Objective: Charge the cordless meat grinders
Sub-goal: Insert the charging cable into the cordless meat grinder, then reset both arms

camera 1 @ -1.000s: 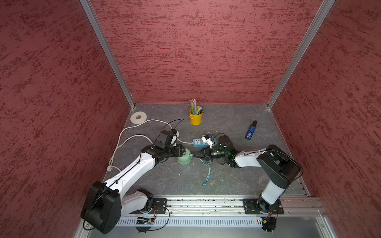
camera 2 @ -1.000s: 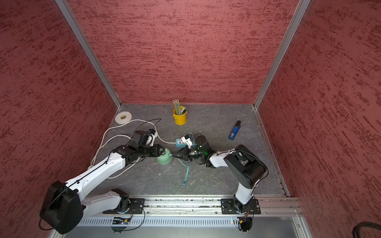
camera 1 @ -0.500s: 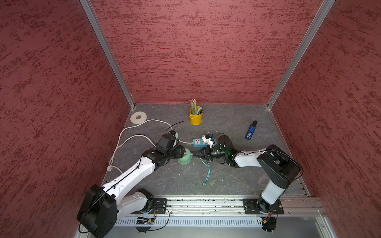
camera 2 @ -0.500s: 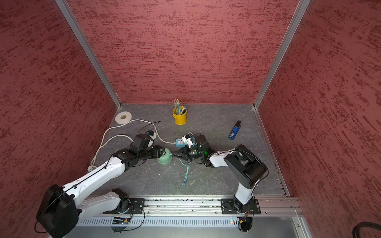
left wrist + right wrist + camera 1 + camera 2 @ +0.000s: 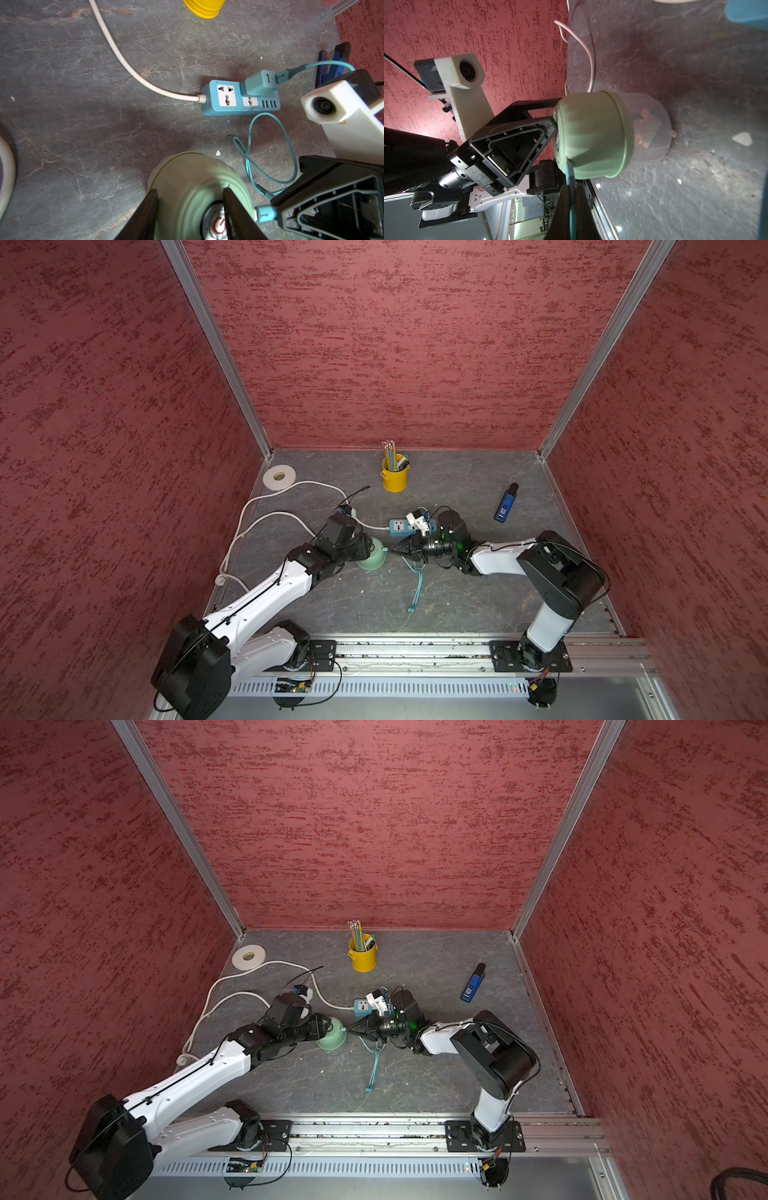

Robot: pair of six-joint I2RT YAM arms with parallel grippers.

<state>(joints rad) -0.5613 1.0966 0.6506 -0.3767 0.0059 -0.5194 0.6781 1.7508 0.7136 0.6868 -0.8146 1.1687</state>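
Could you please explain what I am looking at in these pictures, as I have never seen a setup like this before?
These are two robot arms on a rail, each ending in a two-finger gripper. Two pictures look down from above on the whole gray table. The other two come from a camera on each arm's wrist. On the table lie a blue power strip with a charger plugged in, a yellow cup of pencils, a roll of tape and a small blue gadget. The left gripper clamps the top of the pale green grinder. The right gripper is shut on the end of a teal cable, whose tip is at the grinder's side. I cannot tell whether it is fully plugged in.
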